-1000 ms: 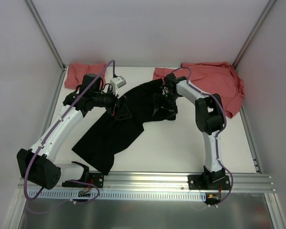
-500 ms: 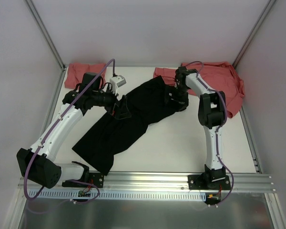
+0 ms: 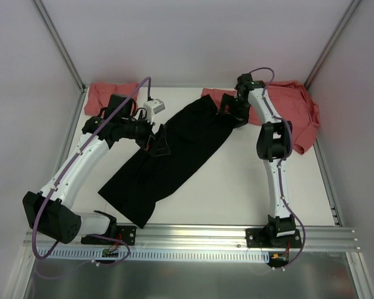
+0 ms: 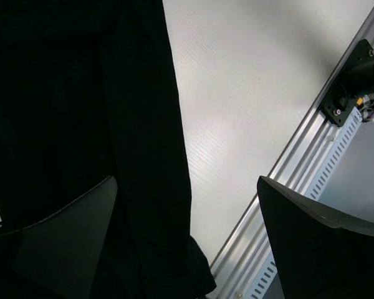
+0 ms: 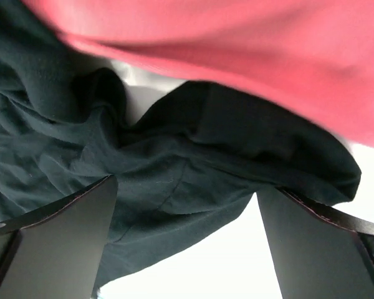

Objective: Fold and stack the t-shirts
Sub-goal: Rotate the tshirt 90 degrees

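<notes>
Lying diagonally, black t-shirt (image 3: 181,149) beside salmon t-shirt (image 3: 302,112).

Black t-shirt (image 3: 168,159): plain black, spanning from the left end effector (image 3: 159,143) to the right end effector (image 3: 232,113); both end effectors are black. Salmon-red t-shirt (image 3: 296,115), just beyond the right end effector: plain, unpatterned. Second salmon-red t-shirt (image 3: 112,93), beyond the left end effector: same plain colour. Table (image 3: 237,180): white. Arms (image 3: 81,165): white shells, black joints, purple cables (image 3: 143,83). Rail (image 3: 206,233): silver.
</notes>
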You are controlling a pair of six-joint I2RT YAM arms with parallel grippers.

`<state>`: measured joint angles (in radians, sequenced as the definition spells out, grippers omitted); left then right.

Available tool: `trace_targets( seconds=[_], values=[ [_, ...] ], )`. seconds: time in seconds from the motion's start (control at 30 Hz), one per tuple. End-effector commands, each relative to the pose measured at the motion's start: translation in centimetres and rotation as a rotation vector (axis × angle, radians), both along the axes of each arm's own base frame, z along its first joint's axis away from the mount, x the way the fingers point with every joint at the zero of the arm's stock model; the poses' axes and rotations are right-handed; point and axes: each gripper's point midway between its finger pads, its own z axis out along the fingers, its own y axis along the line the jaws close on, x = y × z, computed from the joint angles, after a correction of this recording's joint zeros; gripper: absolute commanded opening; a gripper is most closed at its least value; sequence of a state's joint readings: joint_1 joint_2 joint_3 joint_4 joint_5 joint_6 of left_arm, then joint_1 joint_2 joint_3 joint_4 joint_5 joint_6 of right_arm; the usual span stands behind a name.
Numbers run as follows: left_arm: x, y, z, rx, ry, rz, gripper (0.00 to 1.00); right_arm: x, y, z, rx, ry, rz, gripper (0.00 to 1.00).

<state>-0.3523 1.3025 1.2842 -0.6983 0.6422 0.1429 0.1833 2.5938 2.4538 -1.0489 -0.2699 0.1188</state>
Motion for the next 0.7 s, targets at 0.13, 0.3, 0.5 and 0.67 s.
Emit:
trace_targets(
  seconds=[0.13, 0.3, 0.5, 0.67],
  values=[
    [0.6, -0.5, 1.2, -0.022, -0.013, -0.002, 0.99, 5.2, -5.6, 8.6, -0.039, -0.303, -0.113, 0.99],
    [1.0, -0.5, 1.4, -0.032, -0.047, 0.001, 0.99, 2.0, -5.3, 16.1, 0.001, -0.389, -0.105, 1.00],
    [0.9, -0.6, 0.2, -0.059, -0.065, 0.026, 0.99, -5.1, 3.4, 16.8, 0.129, -0.254, 0.089, 0.99],
    [2.3, 4.8, -7.1, 0.306, 0.076, 0.224, 0.99, -10.9, 10.1, 14.9, 0.158, -0.170, 0.240, 1.00]
  ],
)
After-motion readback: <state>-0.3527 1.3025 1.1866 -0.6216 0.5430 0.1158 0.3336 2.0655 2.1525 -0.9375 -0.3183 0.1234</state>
